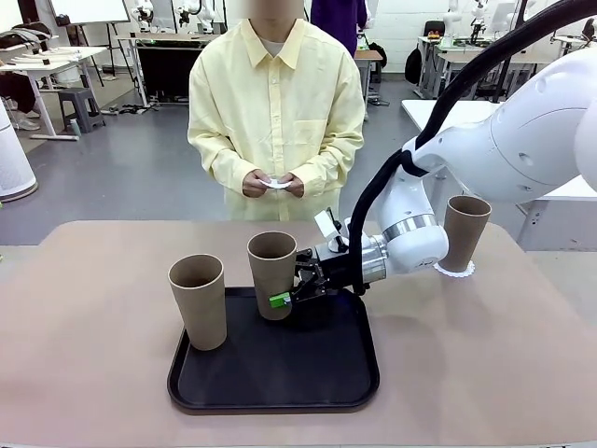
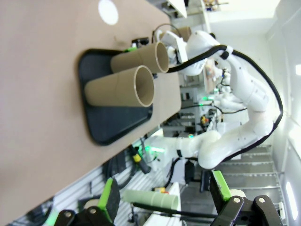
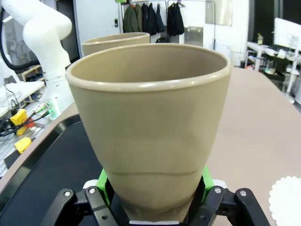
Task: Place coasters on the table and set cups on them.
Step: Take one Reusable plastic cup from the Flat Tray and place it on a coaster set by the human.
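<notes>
1. Nearest of all, the left robot hand [image 2: 164,179] hung wide open, its green pads far apart and nothing between them. Its wrist view looked across at the tray from the robot's left.
2. Next came the black tray [image 1: 280,387], lying on the beige surface [image 1: 84,373] in front of the middle, its near half bare.
3. On the tray's left side stood the second cup [image 1: 198,303], upright, mouth up, with neither robot hand on it.
4. Just beside that one, toward the back of the tray, there was the grip! The right robot hand [image 1: 287,280] reached in from the right and was clamped on the gripped cup [image 3: 150,117]. Its green pads pressed opposite sides low on the wall, near the base. The cup leaned a touch, and whether its base met the tray was hard to call from these angles.
5. Just beyond the tray's far edge, a bare coaster [image 2: 108,12] lay flat on the surface with nothing on it.
6. Farther right, well apart from the tray, the third cup [image 1: 465,231] stood upright on the far coaster [image 1: 460,272], whose lacy edge peeked out around its base.
7. Across the surface stood the person [image 1: 275,103]. The person's hands [image 1: 255,183] were together at the waist, pinching a small white piece [image 1: 275,183].
</notes>
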Tool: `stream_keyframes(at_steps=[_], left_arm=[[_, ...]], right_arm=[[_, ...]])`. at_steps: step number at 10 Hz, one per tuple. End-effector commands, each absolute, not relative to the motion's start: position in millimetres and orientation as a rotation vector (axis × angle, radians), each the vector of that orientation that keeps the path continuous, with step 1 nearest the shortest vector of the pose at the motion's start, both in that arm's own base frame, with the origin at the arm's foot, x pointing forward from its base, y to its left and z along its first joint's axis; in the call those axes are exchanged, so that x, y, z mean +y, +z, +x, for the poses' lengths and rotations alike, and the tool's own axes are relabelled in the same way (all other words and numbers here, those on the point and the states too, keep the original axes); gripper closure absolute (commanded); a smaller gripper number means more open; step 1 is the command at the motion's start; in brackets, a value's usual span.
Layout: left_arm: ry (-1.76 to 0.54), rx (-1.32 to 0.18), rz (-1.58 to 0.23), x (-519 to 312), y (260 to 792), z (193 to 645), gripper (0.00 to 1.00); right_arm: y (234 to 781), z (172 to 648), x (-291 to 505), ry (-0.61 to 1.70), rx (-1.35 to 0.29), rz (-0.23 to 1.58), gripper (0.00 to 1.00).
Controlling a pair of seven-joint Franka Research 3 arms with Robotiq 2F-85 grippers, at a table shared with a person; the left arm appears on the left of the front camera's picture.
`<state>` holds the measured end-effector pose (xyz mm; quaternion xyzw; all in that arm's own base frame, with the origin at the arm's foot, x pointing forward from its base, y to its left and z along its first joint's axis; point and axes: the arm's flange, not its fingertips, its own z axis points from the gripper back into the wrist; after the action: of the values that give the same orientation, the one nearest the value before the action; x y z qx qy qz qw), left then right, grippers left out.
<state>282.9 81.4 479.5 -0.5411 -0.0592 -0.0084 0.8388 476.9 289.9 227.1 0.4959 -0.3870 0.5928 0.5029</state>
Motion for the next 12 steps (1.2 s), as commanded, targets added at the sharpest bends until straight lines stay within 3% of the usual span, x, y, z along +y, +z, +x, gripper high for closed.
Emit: stream_keyframes(at_steps=[1,2,4,9,12], left_arm=[[-0.025,-0.132,-1.153,82.4,480.2,282.2,0.00],[-0.025,-0.132,-1.153,82.4,480.2,282.2,0.00],[-0.025,-0.132,-1.153,82.4,480.2,282.2,0.00],[-0.025,-0.132,-1.153,82.4,480.2,282.2,0.00],[-0.025,-0.132,-1.153,82.4,480.2,282.2,0.00]], right_arm=[[223.3,480.3,294.0,1.420,-0.953,1.175,0.64],[224.2,479.1,293.6,1.418,-0.955,1.172,1.00],[248.3,466.2,294.4,1.351,-0.973,1.133,1.00],[377.1,445.8,319.9,1.288,-1.005,1.016,1.00],[407.5,438.7,336.9,1.304,-1.002,0.936,1.00]])
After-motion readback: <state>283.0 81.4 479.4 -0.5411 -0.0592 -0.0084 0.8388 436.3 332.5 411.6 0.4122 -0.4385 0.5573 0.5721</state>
